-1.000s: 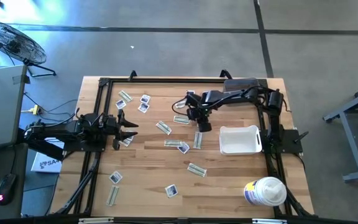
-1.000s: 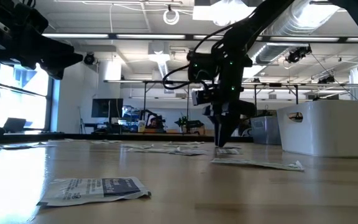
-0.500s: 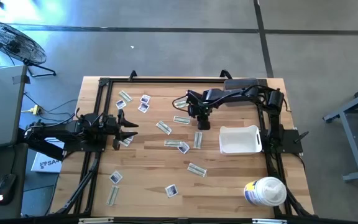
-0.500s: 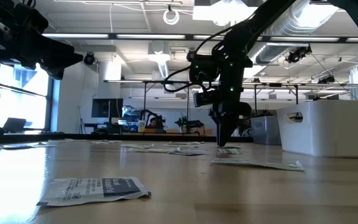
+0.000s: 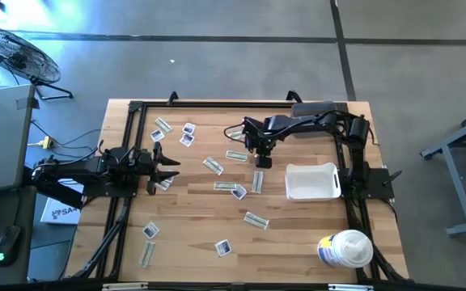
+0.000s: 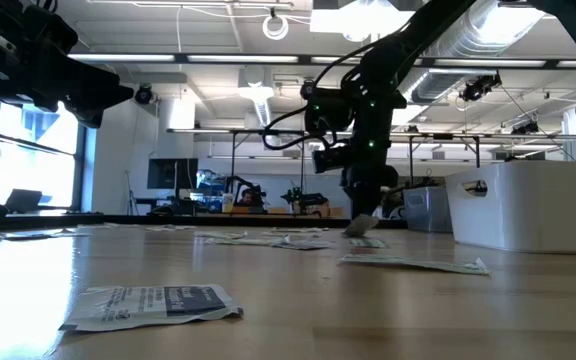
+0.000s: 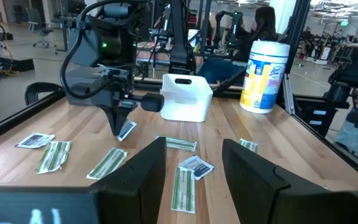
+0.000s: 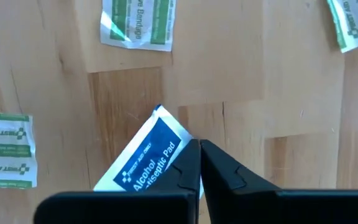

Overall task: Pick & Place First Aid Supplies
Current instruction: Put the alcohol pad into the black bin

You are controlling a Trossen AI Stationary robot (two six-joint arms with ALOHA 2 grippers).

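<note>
Above the table's (image 5: 298, 230) middle, the right gripper (image 8: 199, 163) pinches an alcohol antiseptic sachet (image 8: 143, 158); left gripper (image 7: 191, 163) waits part open, empty.

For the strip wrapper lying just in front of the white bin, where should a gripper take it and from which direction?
Take the strip wrapper across its narrow width at mid-length, coming straight down. It lies flat, apart from other packets, so closing across the short side should pinch it. The right gripper already holds a sachet.

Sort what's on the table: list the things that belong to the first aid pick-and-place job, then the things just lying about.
Job:
- right gripper, shut on the alcohol sachet
- bandage strips and square sachets scattered on the table
- white bin, probably the drop-off

Lying about:
- wipes tub
- left gripper, idle at the left edge
</note>
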